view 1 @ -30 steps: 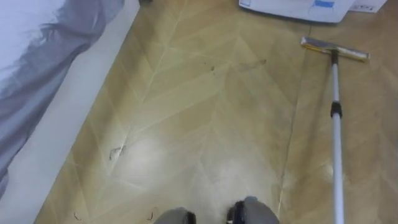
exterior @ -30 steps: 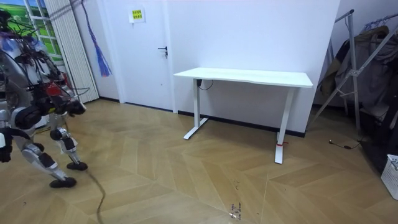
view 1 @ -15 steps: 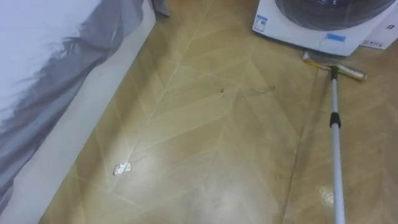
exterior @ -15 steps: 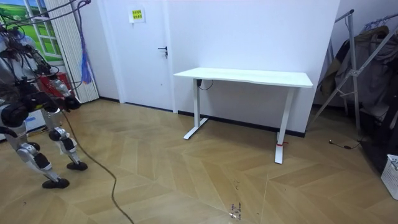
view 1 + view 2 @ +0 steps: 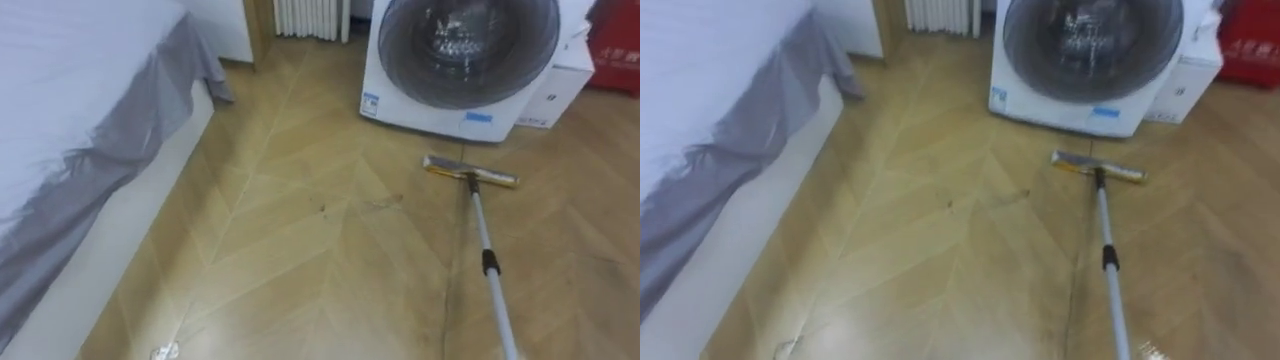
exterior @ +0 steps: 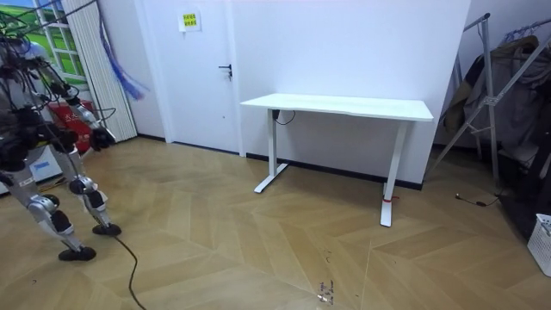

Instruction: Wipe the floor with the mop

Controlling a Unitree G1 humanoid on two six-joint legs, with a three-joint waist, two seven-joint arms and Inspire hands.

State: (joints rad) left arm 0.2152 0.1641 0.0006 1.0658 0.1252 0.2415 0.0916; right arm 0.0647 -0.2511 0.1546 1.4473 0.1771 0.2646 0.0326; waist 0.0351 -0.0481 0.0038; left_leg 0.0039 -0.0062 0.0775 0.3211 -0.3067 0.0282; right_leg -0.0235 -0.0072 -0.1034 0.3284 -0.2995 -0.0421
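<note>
Here we go, and we pick up the right robot hand first. It is a dark shape at the end of the arm, on the room view's right of the body. We cannot tell whether it is open, closed or gripping anything. The robot stands on two spread legs at the room view's left edge, turned towards the window corner.

Ahead of that robot hand, the eye views give us the long silver-handled mop with a flat yellowish head. It lies on the pale herringbone wooden floor. Its handle comes in from the lower edge on the robot hand's side and runs forward, with a black collar partway along. The mop head sits flat on the floor, near the white front-loading washing machine with a dark round door, and a strip of floor shows between them.

Further out on the robot hand's side, a white box sits right beside the washer, and a red object sits beyond that. Across on the opposite side we have the bed with a white sheet and a draped grey cover. A small crumpled pale scrap lies on the floor by its base. A white ribbed radiator stands at the far wall.

Well away from the robot hand, over on the room view's right, a white-topped counter on white legs stands against the wall.
</note>
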